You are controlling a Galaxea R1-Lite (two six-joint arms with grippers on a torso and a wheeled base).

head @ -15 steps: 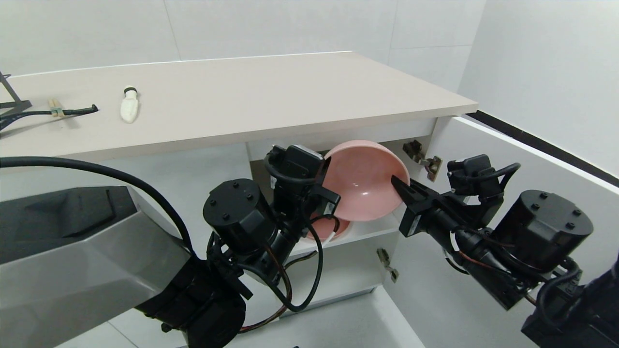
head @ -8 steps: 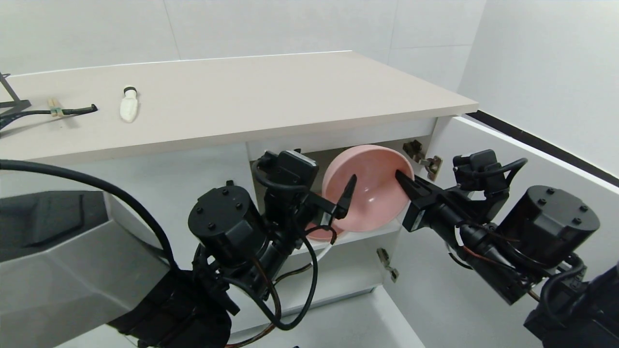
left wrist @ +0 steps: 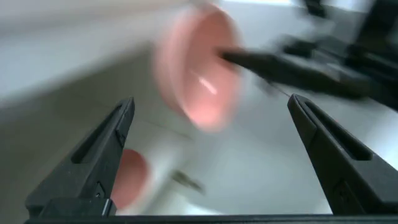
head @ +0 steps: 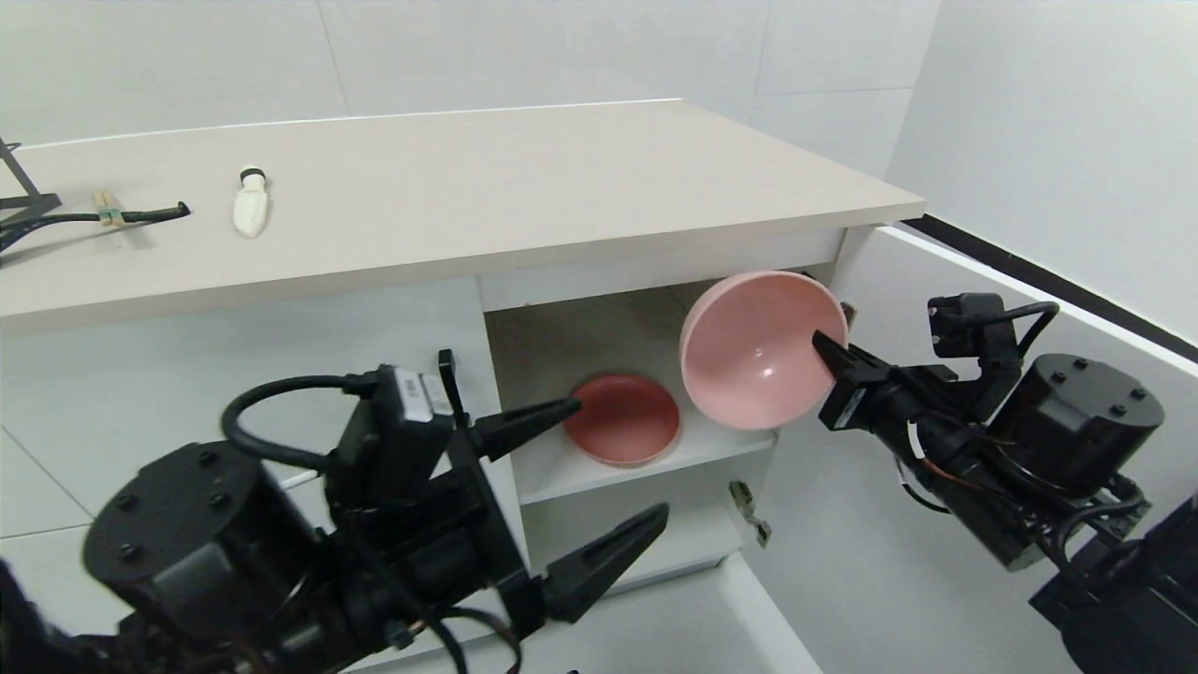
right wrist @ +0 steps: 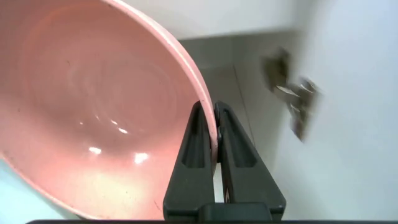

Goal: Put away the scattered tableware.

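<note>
Pink bowl [head: 763, 351] hangs in the air at the right side of the open cupboard [head: 599, 332], just under the tabletop [head: 524, 187]. The right tool [head: 828, 348] is closed tight on the bowl's rim, with one finger inside and one outside. So the bowl stands up on its edge, and its hollow side faces a little right and toward the near side. I think it is held this way so it can go in through the opening and down onto the shelf [head: 543, 468]. A darker pink dish [head: 622, 418] lies flat on that shelf, just left of the bowl and lower. The bowl may be meant to sit beside it or on it. The left tool [head: 620, 457] is wide open and holds nothing. It sits near, to the left of the cupboard, out of the way. The bowl is smooth, round and deep. It shines with little white spots of light, and it looks clean and empty.
</note>
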